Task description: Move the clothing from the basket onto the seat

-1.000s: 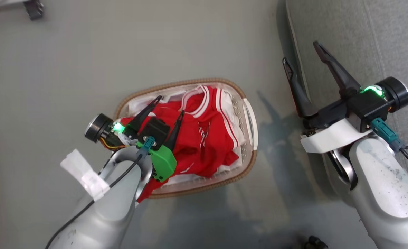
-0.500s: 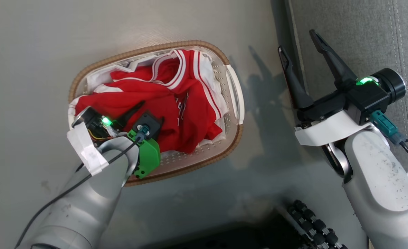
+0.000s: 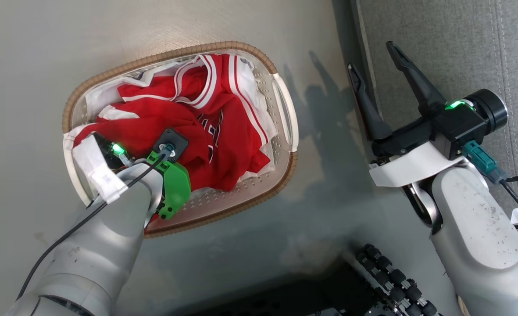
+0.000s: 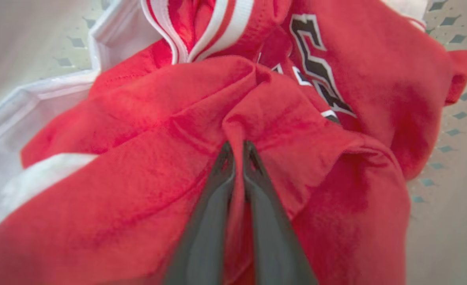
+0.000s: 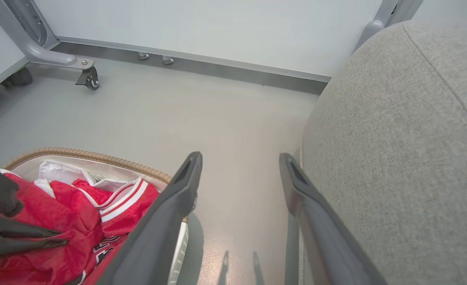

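Left fingers [image 4: 213,206] are clenched on a thin fold of the clothing [image 4: 138,130], which lies heaped in the basket [image 3: 223,44] beneath them. Such a shallow pinch may slip as I lift, or drag everything up tangled. My right fingers [image 3: 366,105] stand spread beside the seat [image 3: 438,39].

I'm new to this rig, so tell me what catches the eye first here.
The bright red clothing heaped in the basket, at the head view's left, stands out first. The left gripper is pinched shut on a fold of it, while the right gripper hangs open by the grey seat at the right.
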Controlling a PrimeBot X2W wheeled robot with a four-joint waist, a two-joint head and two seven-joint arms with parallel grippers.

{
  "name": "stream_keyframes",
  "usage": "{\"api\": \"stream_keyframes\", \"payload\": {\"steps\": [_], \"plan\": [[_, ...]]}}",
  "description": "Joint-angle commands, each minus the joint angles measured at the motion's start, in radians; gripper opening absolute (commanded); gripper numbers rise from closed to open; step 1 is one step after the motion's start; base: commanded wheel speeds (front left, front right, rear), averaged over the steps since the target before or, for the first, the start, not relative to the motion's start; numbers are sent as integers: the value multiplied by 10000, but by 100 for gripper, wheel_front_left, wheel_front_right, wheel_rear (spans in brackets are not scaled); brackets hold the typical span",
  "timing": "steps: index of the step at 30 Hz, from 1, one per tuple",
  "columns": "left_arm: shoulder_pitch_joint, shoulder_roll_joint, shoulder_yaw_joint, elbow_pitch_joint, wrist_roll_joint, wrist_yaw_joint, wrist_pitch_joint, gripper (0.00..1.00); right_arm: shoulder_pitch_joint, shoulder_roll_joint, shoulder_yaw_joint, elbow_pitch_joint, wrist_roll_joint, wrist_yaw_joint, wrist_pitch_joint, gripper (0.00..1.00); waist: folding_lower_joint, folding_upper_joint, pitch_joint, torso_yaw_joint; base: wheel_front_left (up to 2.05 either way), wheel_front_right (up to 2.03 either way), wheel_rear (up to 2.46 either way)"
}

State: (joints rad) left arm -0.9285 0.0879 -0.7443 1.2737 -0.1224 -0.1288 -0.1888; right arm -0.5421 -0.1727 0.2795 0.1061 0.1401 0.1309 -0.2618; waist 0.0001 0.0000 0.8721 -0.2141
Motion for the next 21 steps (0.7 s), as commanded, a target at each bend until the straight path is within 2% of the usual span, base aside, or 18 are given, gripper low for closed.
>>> {"api": "stream_keyframes", "payload": {"steps": [1,8,13,21], "plan": [[124,42,151,47,-208,-10,-198,0,74,-35,22,43,34,-3,-46,100,-1,0,-271,111,0,0,0],[807,-204,800,-521,-1028,341,-769,0,483,-198,49,299,11,-3,-46,100,-1,0,-1546,580,0,0,0],[1788,-206,1244,-2271,-1260,616,-766,0,904,-273,-94,456,56,-5,-46,100,-1,0,-2599,1006,0,0,0],[3492,84,1999,-4374,-1117,580,-771,0,1614,-222,13,724,104,-5,-46,100,-1,0,-4350,1519,0,0,0]]}}
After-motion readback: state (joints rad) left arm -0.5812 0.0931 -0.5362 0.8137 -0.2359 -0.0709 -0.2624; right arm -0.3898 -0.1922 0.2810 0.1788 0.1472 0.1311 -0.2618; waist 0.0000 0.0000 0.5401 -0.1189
